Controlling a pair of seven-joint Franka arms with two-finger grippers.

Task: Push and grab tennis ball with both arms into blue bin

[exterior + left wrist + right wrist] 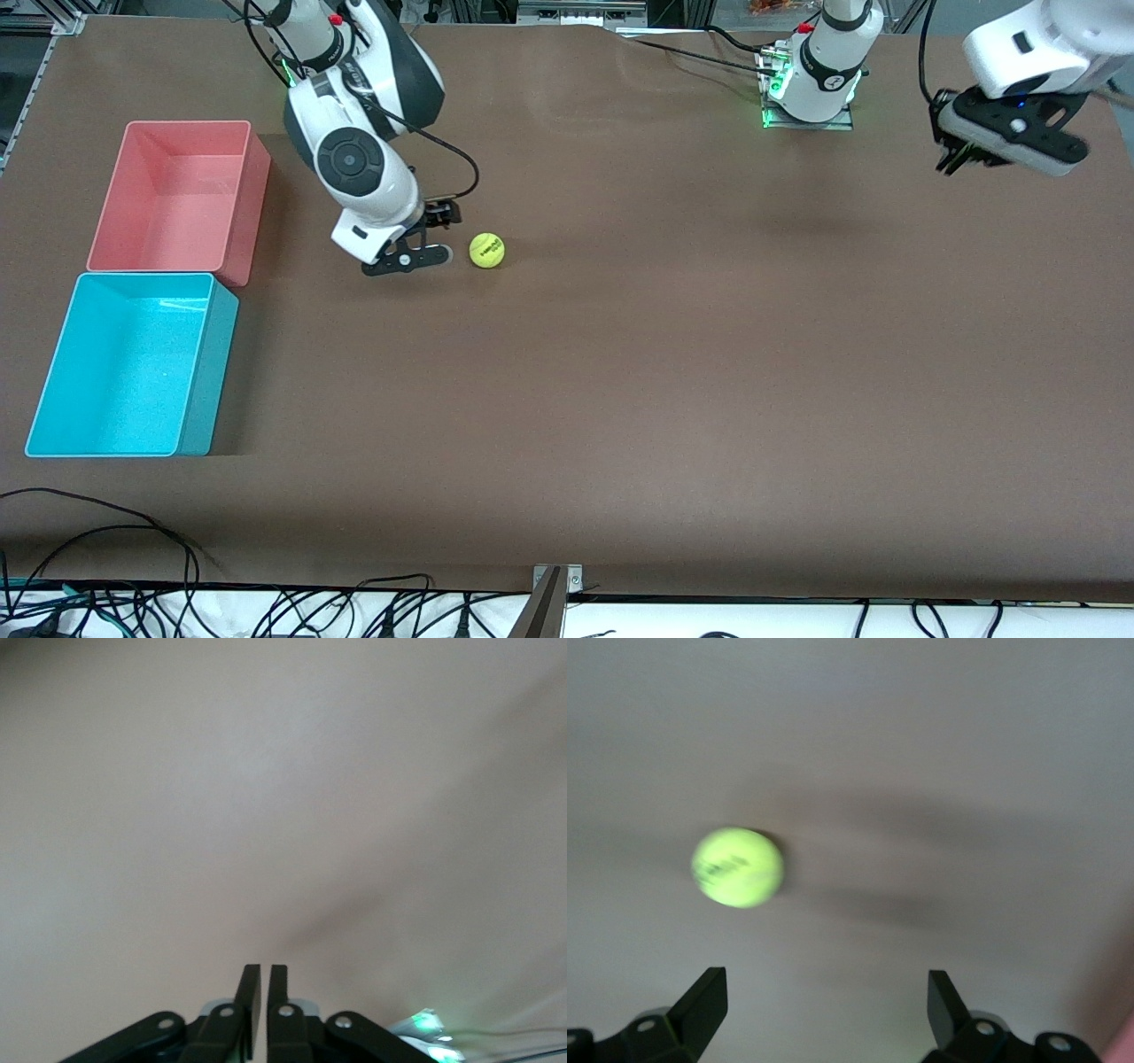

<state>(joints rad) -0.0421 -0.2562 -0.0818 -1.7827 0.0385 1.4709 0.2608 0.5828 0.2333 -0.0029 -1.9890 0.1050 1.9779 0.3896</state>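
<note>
A pink bin (177,199) sits on the brown table (664,372) toward the right arm's end, open side up. Black cables (266,607) trail along the table edge nearest the front camera.

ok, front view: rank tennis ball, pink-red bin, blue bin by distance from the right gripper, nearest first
1. The small fuzzy yellow-green tennis ball, on the brown table just beside the right gripper, whose fingers are open.
2. The rectangular pink-red plastic bin, toward the right arm's end of the table.
3. The rectangular cyan plastic bin, beside the pink-red one, nearer the front camera.
</note>
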